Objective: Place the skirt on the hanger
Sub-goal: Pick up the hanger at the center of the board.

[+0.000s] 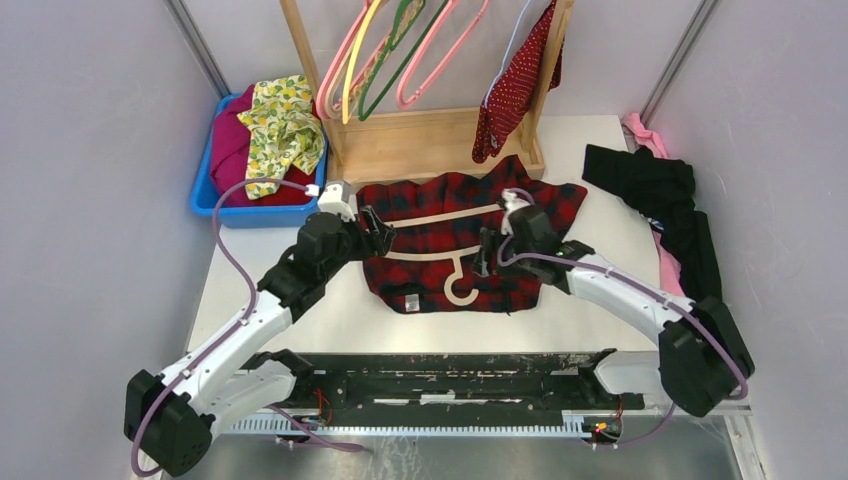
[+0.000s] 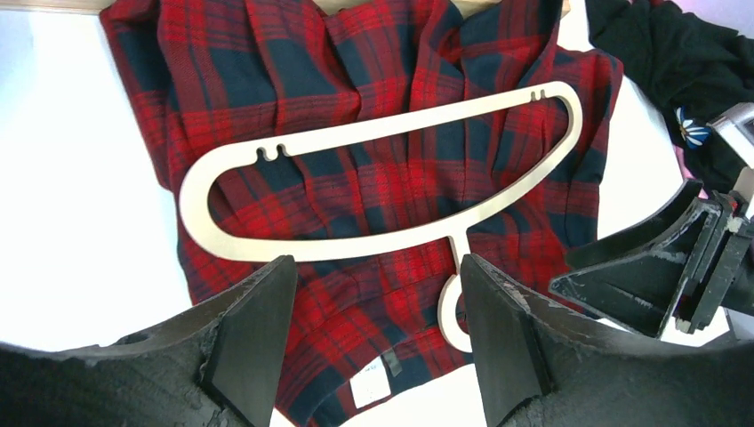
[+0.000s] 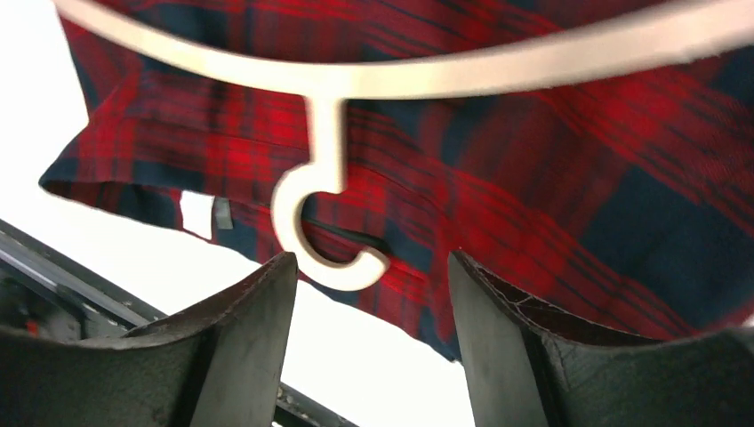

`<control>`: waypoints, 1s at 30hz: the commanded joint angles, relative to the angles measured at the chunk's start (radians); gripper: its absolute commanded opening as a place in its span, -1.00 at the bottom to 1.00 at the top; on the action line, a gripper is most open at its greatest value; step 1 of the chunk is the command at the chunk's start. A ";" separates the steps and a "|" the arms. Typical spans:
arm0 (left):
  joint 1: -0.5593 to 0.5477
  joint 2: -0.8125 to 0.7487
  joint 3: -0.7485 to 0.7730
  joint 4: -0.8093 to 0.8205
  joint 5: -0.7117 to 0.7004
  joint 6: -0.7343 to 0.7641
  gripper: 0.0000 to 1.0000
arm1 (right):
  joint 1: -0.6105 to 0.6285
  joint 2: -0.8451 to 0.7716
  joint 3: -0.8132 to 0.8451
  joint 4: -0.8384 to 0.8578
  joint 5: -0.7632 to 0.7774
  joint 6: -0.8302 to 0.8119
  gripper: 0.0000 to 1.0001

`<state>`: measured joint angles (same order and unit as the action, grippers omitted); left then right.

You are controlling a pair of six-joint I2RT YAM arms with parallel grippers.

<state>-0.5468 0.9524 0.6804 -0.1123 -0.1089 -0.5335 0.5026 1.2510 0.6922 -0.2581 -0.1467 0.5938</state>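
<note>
Left gripper (image 2: 378, 265) jaws spread wide, holding nothing, hovering over the left side of the red-and-black plaid garment (image 2: 356, 71) that lies flat on the tabletop (image 1: 300, 310) with a pale wooden hanger (image 2: 382, 129) on top. Right gripper (image 3: 371, 258) likewise spread and empty, just above that hanger's hook. Dark-red polka-dot skirt (image 1: 515, 85) hangs well apart from both, on the thin lilac-blue hanger (image 1: 505, 55) at the right end of the wooden rack (image 1: 420, 150).
</note>
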 commanded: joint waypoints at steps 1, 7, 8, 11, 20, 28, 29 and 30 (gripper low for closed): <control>-0.004 -0.063 -0.001 -0.035 -0.045 -0.034 0.50 | 0.174 0.069 0.192 -0.033 0.241 -0.192 0.39; -0.006 -0.101 -0.045 -0.049 -0.024 -0.041 0.50 | 0.258 0.184 0.335 -0.112 0.297 -0.285 0.39; -0.007 -0.106 -0.051 -0.047 -0.020 -0.043 0.50 | 0.264 0.194 0.345 -0.106 0.275 -0.278 0.38; -0.007 -0.114 -0.063 -0.040 -0.010 -0.046 0.50 | 0.270 0.232 0.352 -0.089 0.227 -0.231 0.33; -0.006 -0.140 -0.070 -0.038 0.013 -0.062 0.52 | 0.277 0.420 0.358 -0.046 0.229 -0.148 0.22; -0.006 -0.158 -0.085 -0.036 0.023 -0.072 0.84 | 0.277 0.479 0.360 -0.006 0.236 -0.103 0.02; -0.005 -0.160 -0.088 -0.035 0.027 -0.074 0.84 | 0.277 0.480 0.356 -0.001 0.239 -0.098 0.00; -0.006 -0.164 -0.091 -0.035 0.030 -0.074 0.84 | 0.278 0.480 0.352 0.002 0.244 -0.092 -0.02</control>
<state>-0.5476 0.8181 0.5957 -0.1856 -0.0963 -0.5720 0.7727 1.7214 1.0245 -0.3195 0.0780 0.4667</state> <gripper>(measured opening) 0.917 0.504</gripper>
